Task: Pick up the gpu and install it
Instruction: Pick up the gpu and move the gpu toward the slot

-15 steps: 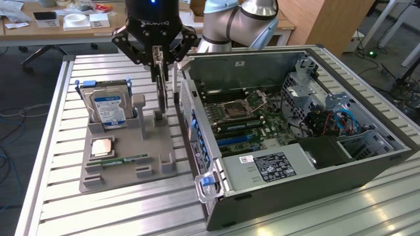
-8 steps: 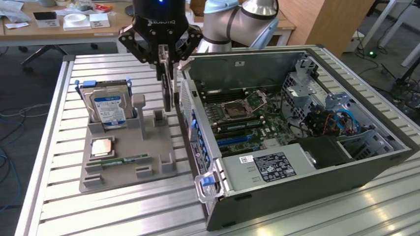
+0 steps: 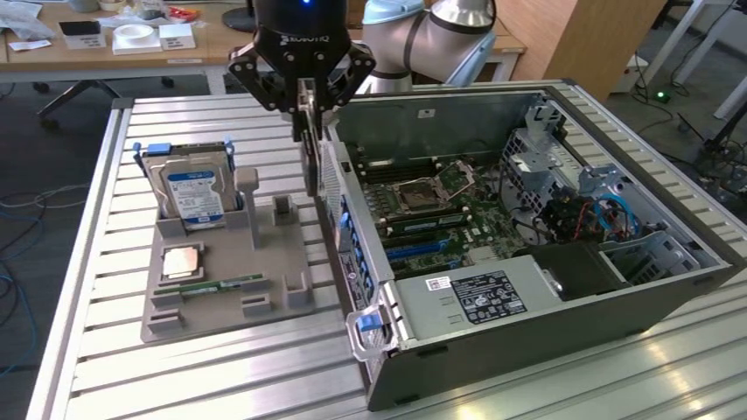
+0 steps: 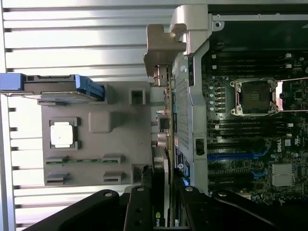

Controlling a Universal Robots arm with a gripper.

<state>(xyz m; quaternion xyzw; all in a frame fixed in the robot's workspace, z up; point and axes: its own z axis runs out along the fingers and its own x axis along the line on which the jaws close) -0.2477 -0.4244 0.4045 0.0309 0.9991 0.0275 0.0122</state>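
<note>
We see the gpu (image 3: pixel 310 149) clamped at its upper edge between the jaws, hanging upright and edge-on. It is a thin green board with a silver end bracket, just outside the computer case (image 3: pixel 561 341), close beside its perforated rear wall.

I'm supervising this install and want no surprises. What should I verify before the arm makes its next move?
1. Gripper shut on the gpu: ok.
2. Gpu lifted clear of the grey holder tray: ok.
3. Gpu hanging upright, edge-on: ok.
4. Gpu over the motherboard: not ok, it hangs outside the case wall.
5. Blue slot empty: ok, it looks free.
6. Card's contact edge undamaged: cannot tell.
</note>
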